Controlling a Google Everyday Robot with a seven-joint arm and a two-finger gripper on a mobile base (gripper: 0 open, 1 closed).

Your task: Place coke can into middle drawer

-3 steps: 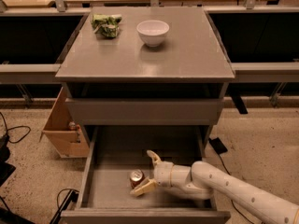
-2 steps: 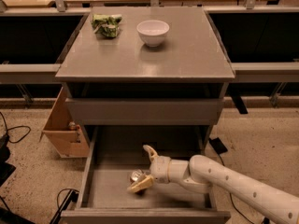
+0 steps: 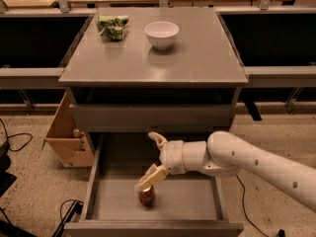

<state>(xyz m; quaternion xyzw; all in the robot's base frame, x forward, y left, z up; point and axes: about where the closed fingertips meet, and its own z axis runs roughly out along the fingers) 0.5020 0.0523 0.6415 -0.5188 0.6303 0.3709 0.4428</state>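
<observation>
The coke can point(image 3: 146, 196) stands upright on the floor of the open middle drawer point(image 3: 197, 201), left of its centre. My gripper point(image 3: 153, 158) hovers just above and slightly behind the can, open and empty. Its lower finger point(image 3: 149, 177) hangs right over the can's top; I cannot tell whether it touches. Its upper finger point(image 3: 157, 139) points toward the cabinet. My white arm point(image 3: 247, 162) reaches in from the right.
A white bowl point(image 3: 161, 33) and a green snack bag point(image 3: 112, 26) sit on the cabinet top point(image 3: 197, 58). A closed drawer front point(image 3: 148, 117) lies above the open drawer. A cardboard box point(image 3: 69, 132) stands at the left. Cables point(image 3: 15, 142) lie on the floor.
My gripper has risen and moved a little left, off the can. The can now stands free in the drawer, below the fingers.
</observation>
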